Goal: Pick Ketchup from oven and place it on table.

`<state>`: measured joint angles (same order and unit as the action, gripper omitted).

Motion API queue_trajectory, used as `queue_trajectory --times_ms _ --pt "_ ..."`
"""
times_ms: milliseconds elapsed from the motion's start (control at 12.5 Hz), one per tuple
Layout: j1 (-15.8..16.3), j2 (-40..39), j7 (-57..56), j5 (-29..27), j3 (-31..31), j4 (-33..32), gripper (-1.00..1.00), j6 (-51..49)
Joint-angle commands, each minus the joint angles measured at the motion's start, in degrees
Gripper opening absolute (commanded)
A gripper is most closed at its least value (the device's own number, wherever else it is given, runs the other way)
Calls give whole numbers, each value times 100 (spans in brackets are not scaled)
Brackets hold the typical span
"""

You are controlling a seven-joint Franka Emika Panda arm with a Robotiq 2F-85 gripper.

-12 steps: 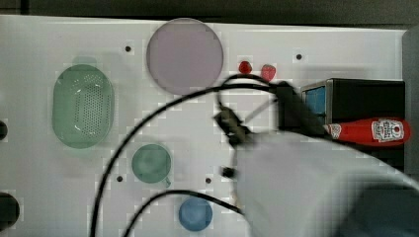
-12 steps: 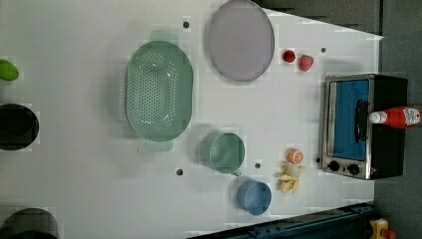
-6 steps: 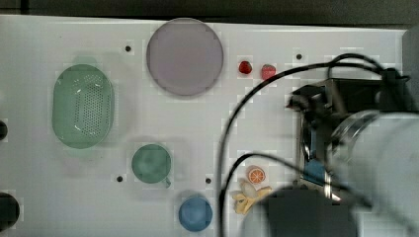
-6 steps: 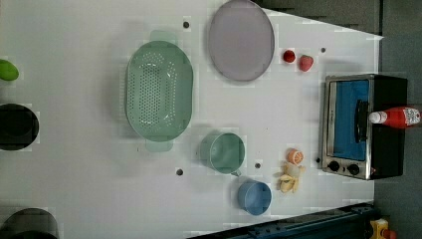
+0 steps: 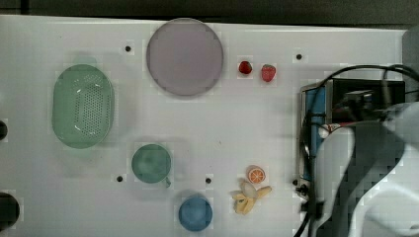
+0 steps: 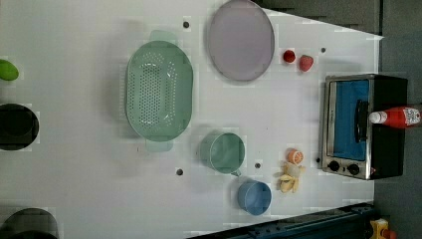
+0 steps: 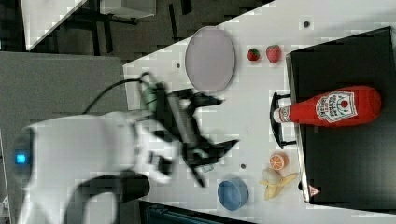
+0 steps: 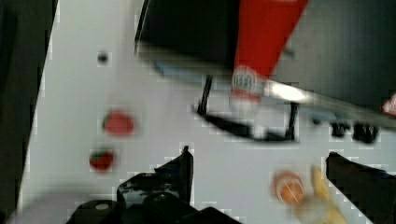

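Ketchup (image 7: 329, 108) is lying flat on top of the oven (image 7: 345, 154), long axis running front-to-back, white cap overhanging the door-handle edge. Gripper (image 7: 219, 122) w/ jaws spread wide, carrying nothing, is hovering over the table (image 7: 252, 84), prob. facing the cap end

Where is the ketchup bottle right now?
The Ketchup lies on top of the oven, at the right view's right, its white cap reaching over the oven's front edge above the handle.

Top view looks straight down and left view looks at a slant on the white surface (image 5: 59, 197) from far off; right view looks down steeply; wrist view rides close. All share the oven (image 6: 385, 144).
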<state>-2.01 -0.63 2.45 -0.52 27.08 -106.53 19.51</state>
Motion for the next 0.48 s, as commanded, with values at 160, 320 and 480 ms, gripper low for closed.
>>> queue_trajectory --times_ms 160,320,480 --pt "-44 -355 -17 57 449 116 100 853" --pt "-91 -730 -17 41 642 131 100 995" --pt "-185 -1074 -17 -190 755 168 100 1044"
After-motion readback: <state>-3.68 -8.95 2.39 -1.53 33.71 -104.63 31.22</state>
